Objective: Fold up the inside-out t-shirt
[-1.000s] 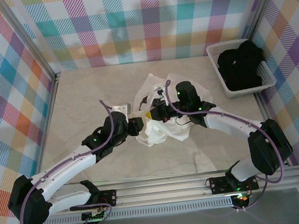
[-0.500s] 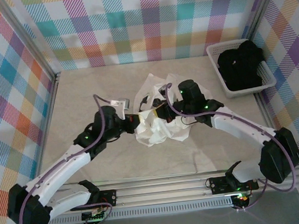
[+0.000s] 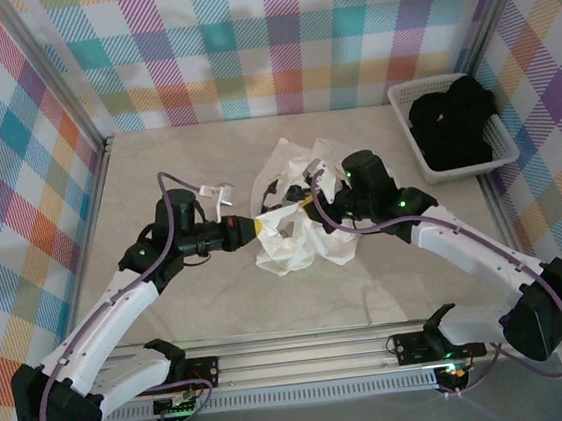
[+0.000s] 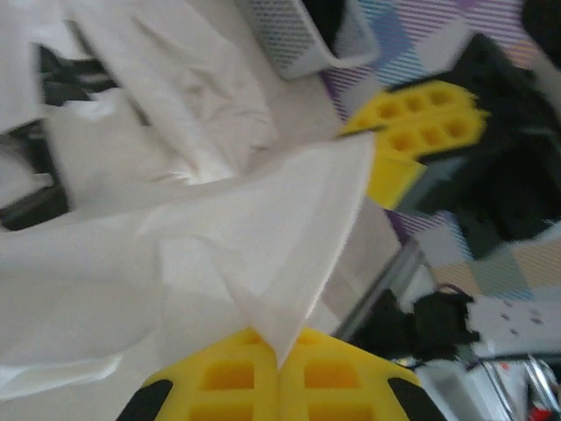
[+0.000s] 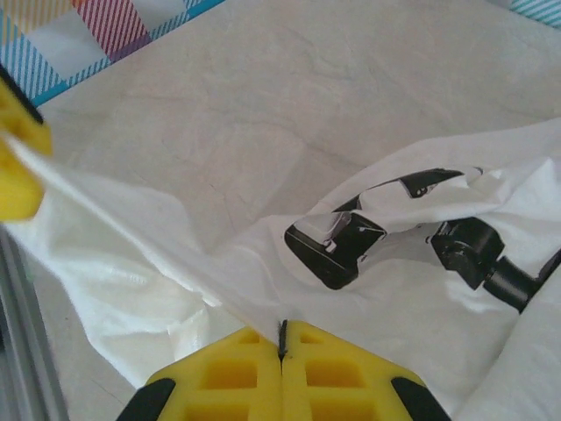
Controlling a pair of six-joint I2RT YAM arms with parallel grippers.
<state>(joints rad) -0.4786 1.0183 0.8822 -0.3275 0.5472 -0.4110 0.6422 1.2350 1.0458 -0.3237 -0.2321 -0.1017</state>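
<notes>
Since a second ago the left hand (image 3: 250, 229) and right hand (image 3: 309, 203), both pinching the t-shirt (image 3: 288, 255), have drawn apart, tautening its edge above the rest of the bunched shirt.

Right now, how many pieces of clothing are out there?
2. A white t-shirt is bunched mid-table; a black garment sits in the basket at the far right. More could be hidden under it.
</notes>
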